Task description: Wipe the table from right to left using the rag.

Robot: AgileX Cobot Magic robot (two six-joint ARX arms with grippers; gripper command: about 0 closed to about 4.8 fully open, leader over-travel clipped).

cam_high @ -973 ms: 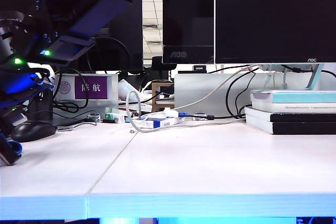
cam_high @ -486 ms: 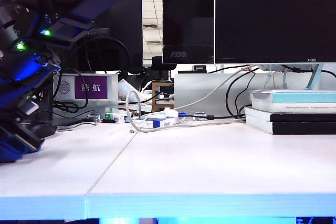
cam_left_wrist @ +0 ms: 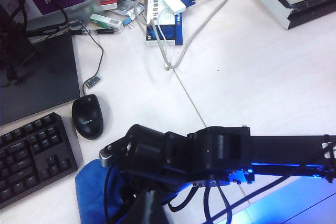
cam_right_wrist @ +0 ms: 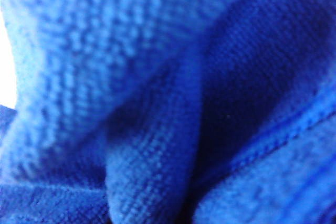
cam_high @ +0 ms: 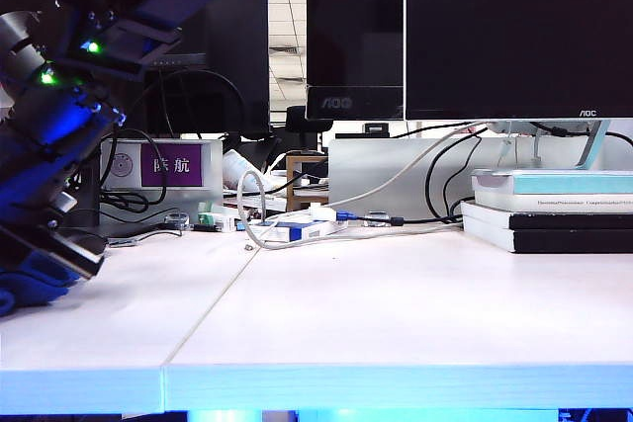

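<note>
I had the right gripper [cam_high: 45, 264] reached across to the table's [cam_high: 396, 313] far left edge, its jaws narrowed onto the rag [cam_left_wrist: 92, 184], which lay bunched just beside the mouse [cam_left_wrist: 87, 116] and keyboard [cam_left_wrist: 31, 156]. The left gripper was shut on nothing, held high above the table. I judged 1 risk: any further leftward drag could shove the mouse or snag its cable.

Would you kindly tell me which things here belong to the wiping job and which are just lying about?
Job:
- rag
- table
- right hand, hidden in the rag at the table's left end

Lying about:
- mouse
- keyboard
- books
- cables
</note>
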